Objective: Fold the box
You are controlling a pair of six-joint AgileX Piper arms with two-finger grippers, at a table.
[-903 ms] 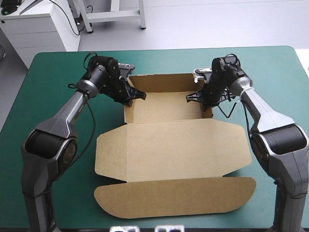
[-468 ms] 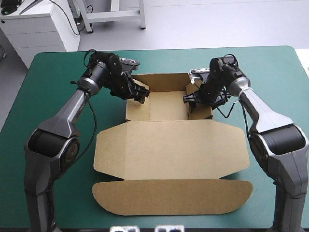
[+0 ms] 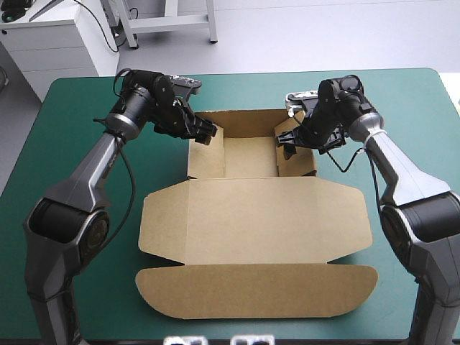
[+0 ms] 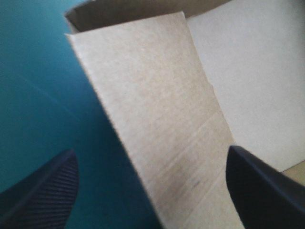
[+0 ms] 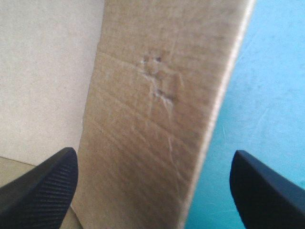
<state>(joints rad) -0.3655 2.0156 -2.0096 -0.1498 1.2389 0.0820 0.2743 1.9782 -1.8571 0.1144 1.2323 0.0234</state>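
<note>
Lifted up since just before, the left gripper (image 3: 205,134) and right gripper (image 3: 285,141) each stand with fingers wide apart, astride a raised side wall of the box (image 3: 251,215).

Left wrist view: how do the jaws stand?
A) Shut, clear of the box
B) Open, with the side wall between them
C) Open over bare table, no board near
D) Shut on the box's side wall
B: the jaws stand wide apart, and a raised side wall of the box runs up between them without being pinched.
</note>
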